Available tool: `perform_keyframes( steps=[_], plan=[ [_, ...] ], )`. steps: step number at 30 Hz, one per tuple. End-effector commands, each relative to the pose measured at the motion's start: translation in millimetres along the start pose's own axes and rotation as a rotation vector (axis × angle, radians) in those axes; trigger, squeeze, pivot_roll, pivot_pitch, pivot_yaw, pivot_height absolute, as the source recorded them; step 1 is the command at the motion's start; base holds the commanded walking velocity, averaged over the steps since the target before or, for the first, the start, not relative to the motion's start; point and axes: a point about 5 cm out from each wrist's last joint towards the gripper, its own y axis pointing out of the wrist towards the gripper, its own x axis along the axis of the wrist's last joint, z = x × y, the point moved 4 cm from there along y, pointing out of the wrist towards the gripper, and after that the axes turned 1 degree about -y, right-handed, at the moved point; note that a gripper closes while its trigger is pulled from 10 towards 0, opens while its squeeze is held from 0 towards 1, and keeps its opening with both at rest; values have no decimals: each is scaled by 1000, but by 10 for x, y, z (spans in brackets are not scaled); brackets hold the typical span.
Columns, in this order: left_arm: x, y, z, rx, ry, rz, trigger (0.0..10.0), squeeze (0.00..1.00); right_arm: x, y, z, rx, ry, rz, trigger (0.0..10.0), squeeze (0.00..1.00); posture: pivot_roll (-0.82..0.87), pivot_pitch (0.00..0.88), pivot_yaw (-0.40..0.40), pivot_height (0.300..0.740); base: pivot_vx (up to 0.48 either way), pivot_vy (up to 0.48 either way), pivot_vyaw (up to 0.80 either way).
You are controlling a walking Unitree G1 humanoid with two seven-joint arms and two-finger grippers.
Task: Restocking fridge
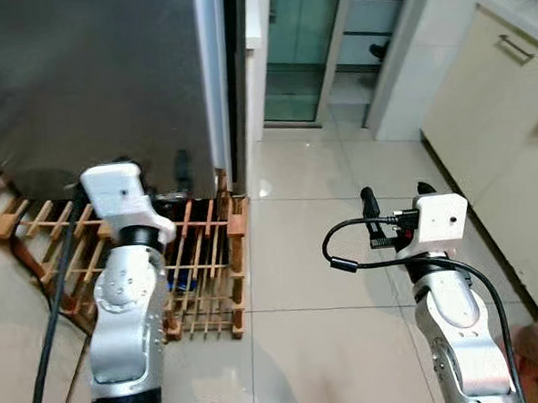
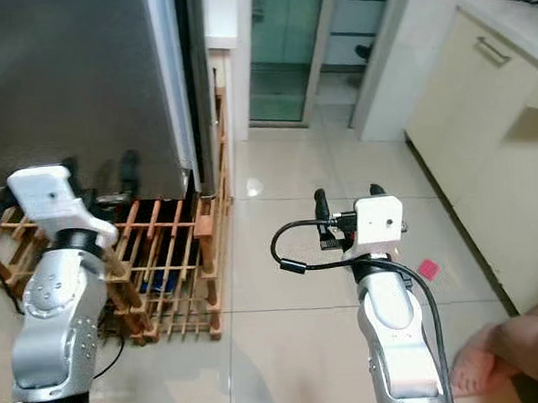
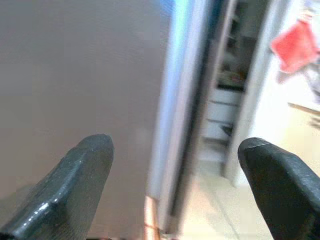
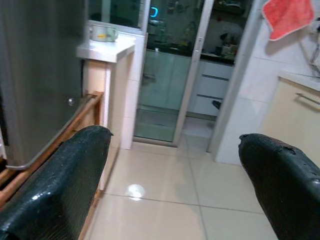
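The grey fridge (image 1: 88, 85) stands at the upper left with its door shut; its silver side edge (image 1: 214, 86) runs down beside a dark gap. My left gripper (image 3: 175, 185) is raised close in front of the fridge door, open, with nothing between its fingers (image 3: 75, 185). My right gripper (image 1: 396, 194) is held out over the tiled floor to the right of the fridge. It is open and empty too, its fingers (image 4: 55, 185) pointing towards a glass sliding door (image 4: 165, 75).
A wooden slatted rack (image 1: 200, 260) lies on the floor at the fridge's foot. Cream cabinets (image 1: 502, 123) line the right side. A white counter ledge (image 4: 107, 47) holds a small container. A red cloth (image 4: 287, 15) hangs on the wall. A person's foot (image 2: 507, 351) is at the lower right.
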Motion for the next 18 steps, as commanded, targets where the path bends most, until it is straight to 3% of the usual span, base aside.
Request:
perform_keyframes(
  steps=[1,6,18],
  plan=[
    [51,20,-103,-35,-10,-7,10000,0,45,-10,-51,-4,-5,-23,10000,0,-12,0,-70,740,480,0,0],
    [182,134,-223,-63,-1,-51,10000,0,43,84,35,35,-16,-35,10000,0,-15,0,-70,740,480,0,0],
    [250,207,-276,-64,-13,-66,10000,0,31,194,85,72,-15,-35,10000,0,-6,0,-79,740,480,0,0]
  ],
)
